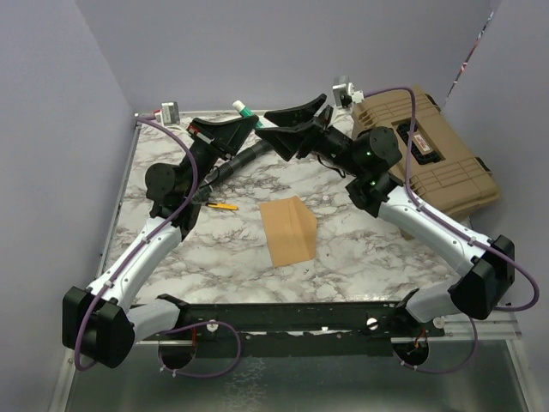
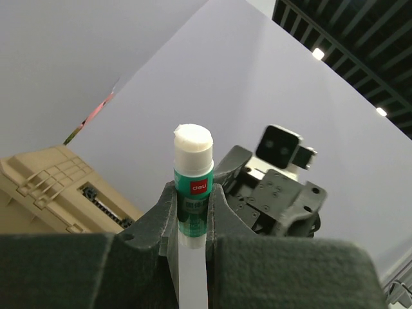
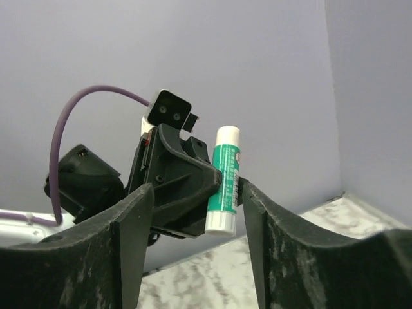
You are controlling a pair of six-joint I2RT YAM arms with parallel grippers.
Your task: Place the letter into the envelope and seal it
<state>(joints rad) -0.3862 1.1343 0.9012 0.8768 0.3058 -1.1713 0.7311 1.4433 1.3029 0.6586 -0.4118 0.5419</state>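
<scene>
The brown envelope (image 1: 288,228) lies in the middle of the marble table (image 1: 360,249), its flap folded over at the upper right. No separate peach-tan letter shows. My left gripper (image 1: 243,123) is raised at the back and shut on a green-and-white glue stick (image 1: 241,109), which is tilted. In the left wrist view the gripper (image 2: 193,196) clamps the stick (image 2: 193,175) at its label. My right gripper (image 1: 292,126) is open, facing the left one. In the right wrist view the stick (image 3: 224,180) shows between my open fingers (image 3: 132,219), close to the right one.
A tan hard case (image 1: 442,159) sits at the back right, partly off the table. A small yellow-and-black tool (image 1: 223,206) lies left of the envelope. Purple walls close in the back and both sides. A black rail (image 1: 283,316) runs along the near edge.
</scene>
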